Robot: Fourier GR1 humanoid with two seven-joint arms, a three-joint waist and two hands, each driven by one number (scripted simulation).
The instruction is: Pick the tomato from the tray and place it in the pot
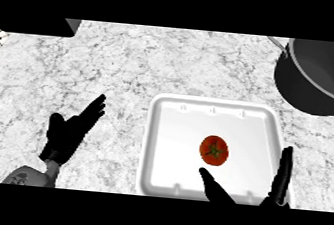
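**Tomato on the tray, pot apart at the far right**

Tomato (214, 150), red with a green star-shaped calyx facing up, lies on the white tray (169, 135), at about the tray's middle. It is the only thing on the tray. The tray is square with rounded corners and a raised rim, and it sits flat on the pale speckled desk (130, 66).

The dark grey pot (317, 82) stands at the far right of the desk, beyond the tray's far right corner and apart from it. Only part of it shows, and nothing can be seen inside it.

The right hand (279, 182) hangs over the tray's near edge, fingers straight and spread from the thumb, open and holding nothing; the tomato lies just beyond the gap between them, untouched. The left hand (68, 136) shows left of the tray, over the bare desk, fingers straight and open, resting.
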